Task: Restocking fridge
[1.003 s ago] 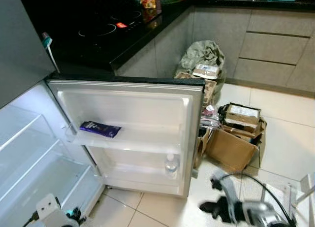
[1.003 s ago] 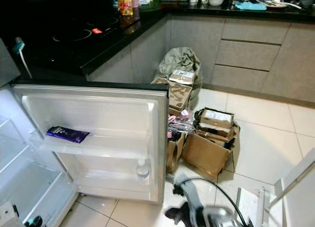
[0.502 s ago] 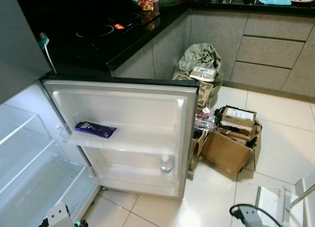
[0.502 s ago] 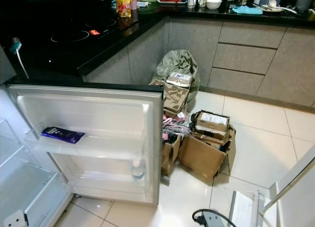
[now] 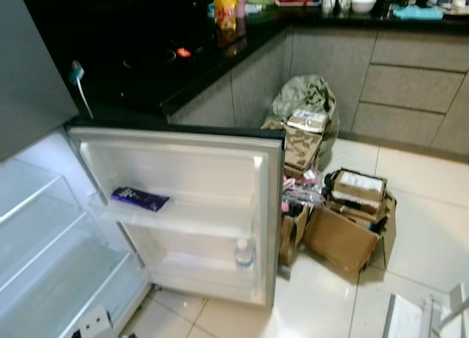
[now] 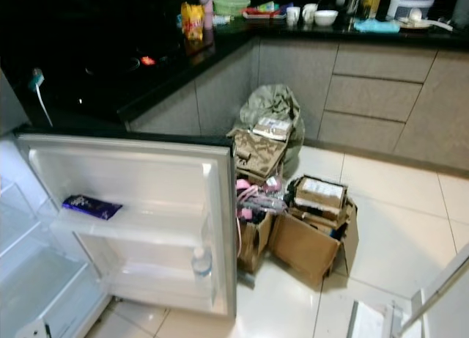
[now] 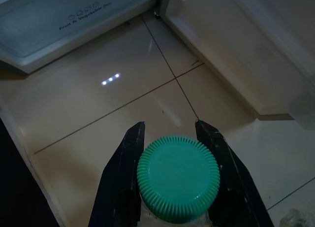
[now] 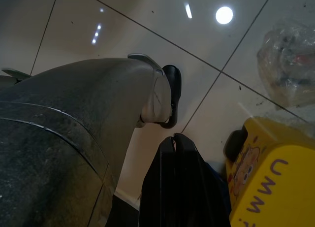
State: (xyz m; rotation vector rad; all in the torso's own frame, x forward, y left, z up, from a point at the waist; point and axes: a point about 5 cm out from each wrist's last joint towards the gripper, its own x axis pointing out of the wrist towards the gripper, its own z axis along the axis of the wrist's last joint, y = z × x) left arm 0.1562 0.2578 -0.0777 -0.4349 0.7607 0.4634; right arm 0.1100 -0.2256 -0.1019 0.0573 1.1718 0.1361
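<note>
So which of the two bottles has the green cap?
The bottle gripped between the left gripper jaws, held above the floor tiles. The other, the water bottle standing in the fridge door's bottom shelf, has a pale cap.

A: Where do things sit relative to the open fridge door (image 5: 183,206)?

B: A flat packet (image 5: 139,199) lies on its upper shelf; a water bottle (image 5: 244,254) stands in the lower shelf, toward the door's right edge.

A: And around it?

B: The fridge shelves (image 5: 44,243) are left of the door. The counter (image 5: 146,67) is behind it. Cardboard boxes (image 5: 348,221) sit on the floor to its right, a stuffed bag (image 5: 308,96) behind them.
</note>
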